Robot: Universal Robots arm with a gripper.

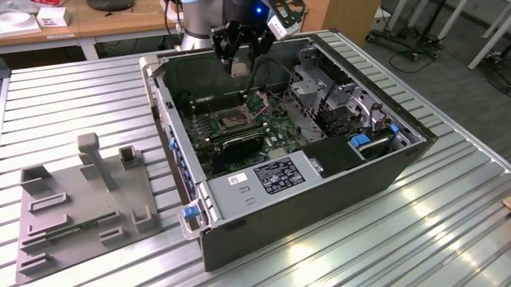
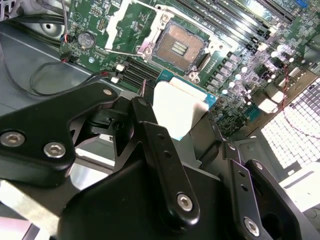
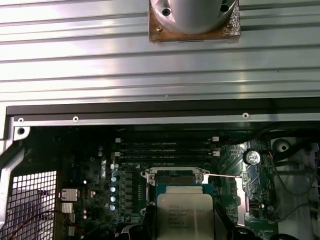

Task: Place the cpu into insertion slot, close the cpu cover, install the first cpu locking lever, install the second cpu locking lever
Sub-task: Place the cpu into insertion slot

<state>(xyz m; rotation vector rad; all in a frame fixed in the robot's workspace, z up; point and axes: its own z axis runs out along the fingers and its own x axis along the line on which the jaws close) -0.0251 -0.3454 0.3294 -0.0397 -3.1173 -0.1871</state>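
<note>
Upper ctr of the exterior view: the gripper (image 1: 239, 58) hangs over the open PC case (image 1: 319, 209), clamped on the cpu (image 1: 240, 69), which is clear of the board. The insertion slot (image 1: 227, 122) sits lower in frame, mid-left, on the green motherboard (image 1: 276, 128), w/ its dark centre uncovered. In the second wrist view chip & slot look well apart. The slot likely lies straight ahead along the gripper's reach, so it's a descent, not a sideways shift.

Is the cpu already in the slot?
No, the slot is empty; the gripper holds the cpu clear of it.
</note>
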